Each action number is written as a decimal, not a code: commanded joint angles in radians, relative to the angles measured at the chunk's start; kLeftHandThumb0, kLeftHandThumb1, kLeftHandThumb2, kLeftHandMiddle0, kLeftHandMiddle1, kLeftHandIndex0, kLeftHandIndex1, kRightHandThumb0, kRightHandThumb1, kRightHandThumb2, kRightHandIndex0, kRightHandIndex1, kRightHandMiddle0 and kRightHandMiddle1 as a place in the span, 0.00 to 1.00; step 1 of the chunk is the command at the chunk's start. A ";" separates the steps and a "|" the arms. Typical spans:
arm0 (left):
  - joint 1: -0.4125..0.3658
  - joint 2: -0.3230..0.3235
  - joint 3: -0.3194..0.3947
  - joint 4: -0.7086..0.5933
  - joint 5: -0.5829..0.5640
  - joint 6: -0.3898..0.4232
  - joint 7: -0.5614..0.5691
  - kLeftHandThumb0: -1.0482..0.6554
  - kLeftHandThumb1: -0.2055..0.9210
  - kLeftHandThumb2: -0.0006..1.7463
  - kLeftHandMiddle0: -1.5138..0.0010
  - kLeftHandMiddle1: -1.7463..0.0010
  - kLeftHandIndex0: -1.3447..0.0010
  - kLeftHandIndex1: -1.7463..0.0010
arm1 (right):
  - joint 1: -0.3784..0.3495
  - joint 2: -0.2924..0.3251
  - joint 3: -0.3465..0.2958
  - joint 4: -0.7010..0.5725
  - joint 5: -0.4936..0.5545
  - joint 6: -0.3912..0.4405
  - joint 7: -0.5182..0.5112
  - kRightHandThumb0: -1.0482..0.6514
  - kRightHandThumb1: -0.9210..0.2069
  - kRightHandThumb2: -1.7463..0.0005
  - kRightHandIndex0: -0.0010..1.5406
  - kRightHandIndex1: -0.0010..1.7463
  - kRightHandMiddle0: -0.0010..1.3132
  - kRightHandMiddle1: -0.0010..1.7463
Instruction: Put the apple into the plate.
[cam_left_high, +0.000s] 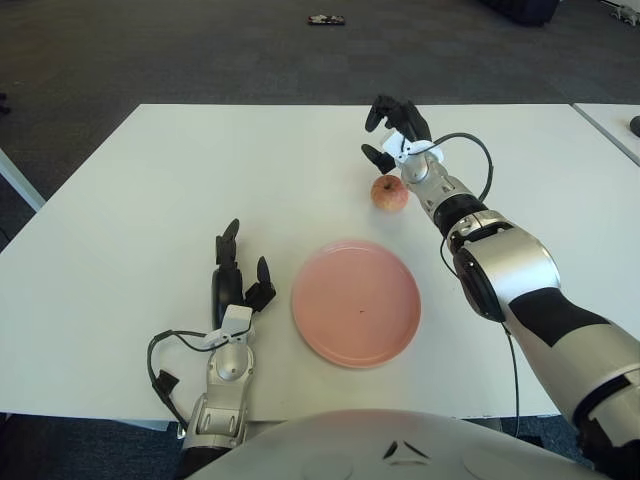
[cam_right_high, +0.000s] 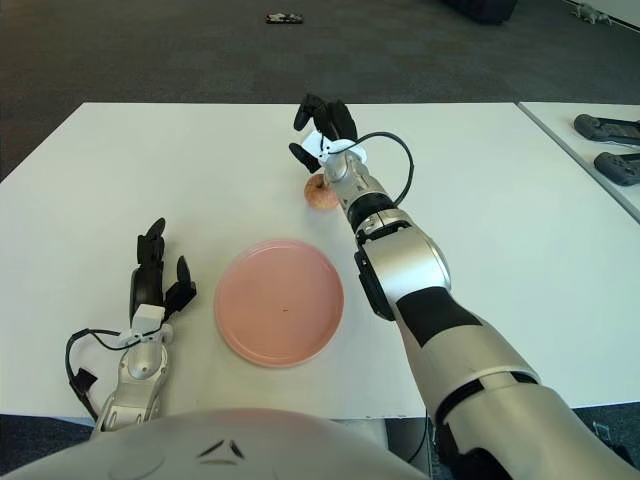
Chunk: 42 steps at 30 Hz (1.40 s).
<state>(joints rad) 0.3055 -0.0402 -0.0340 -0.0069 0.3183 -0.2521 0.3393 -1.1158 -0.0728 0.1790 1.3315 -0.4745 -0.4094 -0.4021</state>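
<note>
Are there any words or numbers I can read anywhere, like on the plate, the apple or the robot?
No readable text anywhere.
Plate: plain pink, no words.
Apple: no sticker or label visible.
Right hand, mostly closed above the apple, and left hand, left of the plate: no lettering visible.
Dark devices on the neighbouring table: too small to read.

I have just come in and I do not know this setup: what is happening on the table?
The robot's right hand, fingers mostly closed, is above a small red apple that sits on the white table, ungrasped. The round pink plate nearer the robot holds nothing. The left hand shows left of the plate, open.
</note>
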 joint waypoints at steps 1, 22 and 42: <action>-0.022 0.009 0.006 0.007 -0.003 0.008 -0.006 0.12 1.00 0.54 0.84 0.94 1.00 0.65 | -0.016 -0.016 -0.011 -0.020 0.025 -0.038 0.008 0.62 0.80 0.09 0.58 0.89 0.47 1.00; -0.051 0.019 0.013 0.026 -0.018 0.017 -0.025 0.12 1.00 0.54 0.85 0.95 1.00 0.66 | 0.008 -0.059 0.005 -0.049 0.034 -0.104 0.024 0.62 0.77 0.09 0.55 0.95 0.44 1.00; -0.048 0.027 0.017 0.029 -0.021 0.017 -0.029 0.12 1.00 0.54 0.85 0.95 1.00 0.65 | 0.005 -0.106 0.203 0.039 -0.147 0.153 0.200 0.06 0.03 0.79 0.01 0.23 0.02 0.35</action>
<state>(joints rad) 0.2700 -0.0230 -0.0212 0.0131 0.2974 -0.2357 0.3134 -1.1132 -0.1732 0.3368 1.3640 -0.5765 -0.2955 -0.2098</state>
